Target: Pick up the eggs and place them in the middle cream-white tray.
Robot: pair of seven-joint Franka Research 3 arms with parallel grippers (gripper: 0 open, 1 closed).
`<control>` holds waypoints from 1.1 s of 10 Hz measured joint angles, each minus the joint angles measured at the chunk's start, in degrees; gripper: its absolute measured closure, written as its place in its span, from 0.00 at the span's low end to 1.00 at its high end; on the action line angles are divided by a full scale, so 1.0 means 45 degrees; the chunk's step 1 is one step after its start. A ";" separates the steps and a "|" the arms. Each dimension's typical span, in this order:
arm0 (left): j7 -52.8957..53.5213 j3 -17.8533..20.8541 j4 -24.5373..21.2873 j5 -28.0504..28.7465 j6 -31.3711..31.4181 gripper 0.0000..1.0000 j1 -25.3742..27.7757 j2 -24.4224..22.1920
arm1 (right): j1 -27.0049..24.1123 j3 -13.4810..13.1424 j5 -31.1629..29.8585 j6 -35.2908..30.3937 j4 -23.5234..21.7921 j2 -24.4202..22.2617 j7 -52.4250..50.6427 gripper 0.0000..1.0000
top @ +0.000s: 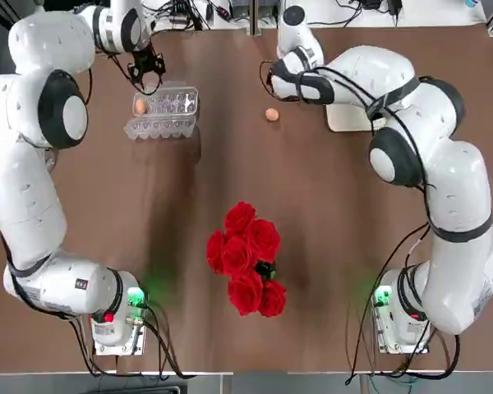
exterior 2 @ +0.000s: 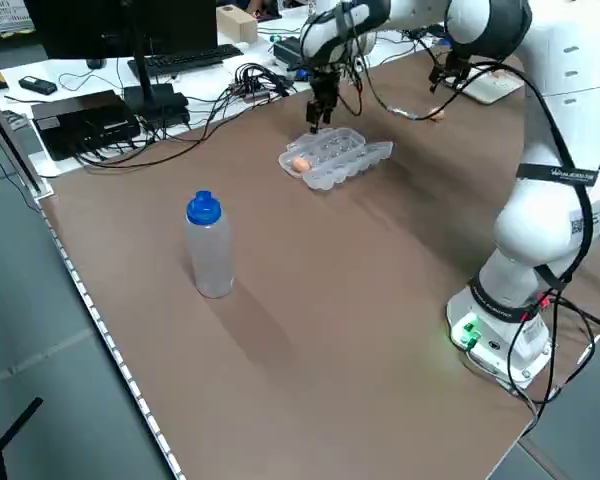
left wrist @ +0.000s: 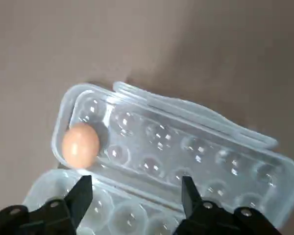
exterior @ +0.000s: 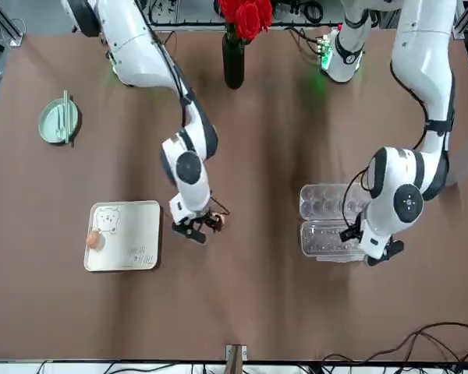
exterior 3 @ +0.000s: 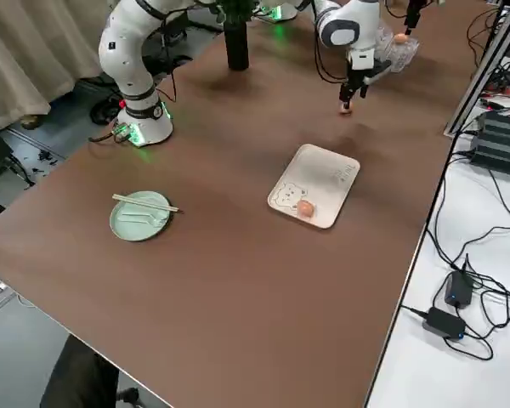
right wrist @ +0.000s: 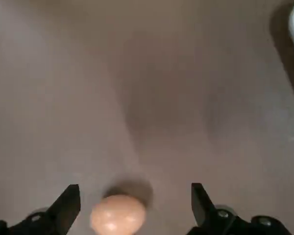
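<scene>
i'm mid-task: one egg (exterior: 93, 240) already lies in the cream-white tray (exterior: 132, 253), near the bear corner. a second egg (top: 272, 115) sits loose on the bare counter (top: 329, 213), and the third egg (top: 140, 106) is in an end cup of the clear egg carton (top: 168, 115).

my right claw (right wrist: 132, 203) hangs over the loose egg with its fingers spread wide and nothing in them; in the wrist view the egg lies between the fingertips but nearer one than the other. i judge this pick is the step in hand. next i'd need to centre the claw on the egg, drop straight down, close gently, then carry it across to the tray just beside.

my left claw (left wrist: 134, 196) hovers above the carton, partly open and empty, off to one side of the egg there. it would need shifting over that end cup before descending.

room: the carton lies well in from the edges of the counter, so the left claw has some margin there. the rose vase (top: 246, 258) stands mid-counter, well apart from both claws. the green plate (exterior: 59, 121) is well clear of the tray. the route from loose egg to tray looks open.
</scene>
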 joint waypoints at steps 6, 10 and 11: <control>0.0419 -0.0034 -0.0650 0.0905 0.1870 0.21 0.0729 0.0983 | 0.0743 -0.0057 -0.0511 0.0782 0.0623 0.1483 0.0243 0.00; 0.0419 -0.0036 -0.0974 0.0907 0.1876 0.22 0.0820 0.0988 | 0.0756 -0.0083 -0.1039 0.0763 0.0623 0.1632 0.0242 0.00; 0.0419 -0.0048 -0.0997 0.0907 0.1876 0.22 0.0819 0.0987 | 0.0806 -0.0081 -0.1102 0.0763 0.0624 0.1666 0.0237 0.00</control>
